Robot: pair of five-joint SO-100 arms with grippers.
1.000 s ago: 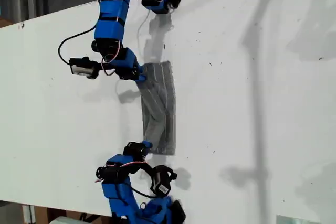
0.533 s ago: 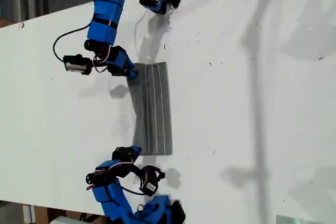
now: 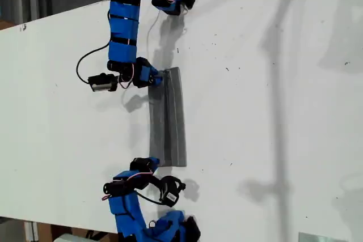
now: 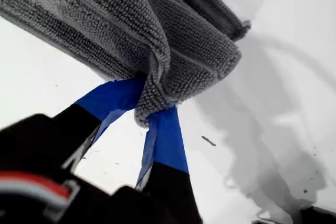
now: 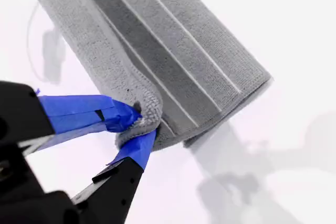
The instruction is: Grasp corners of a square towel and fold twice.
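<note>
Towel: the dark grey soft cloth with thin pale stripes [image 3: 169, 117] lies on the white worktop [image 3: 272, 111] as a long thin strip, already folded over.
Long way: it runs from the exterior view's top to its bottom, with one blue arm at each end.
My first hand [image 4: 149, 108]: pinched tight on a bunched corner of the cloth.
My second hand [image 5: 139, 124]: pinched tight on another corner.
Which way: both held corners sit on the strip's side toward the exterior view's left. The rest of the cloth lies away from the hands, toward that view's right.
Next, I think: both hands must move together, so the strip stays straight.
</note>
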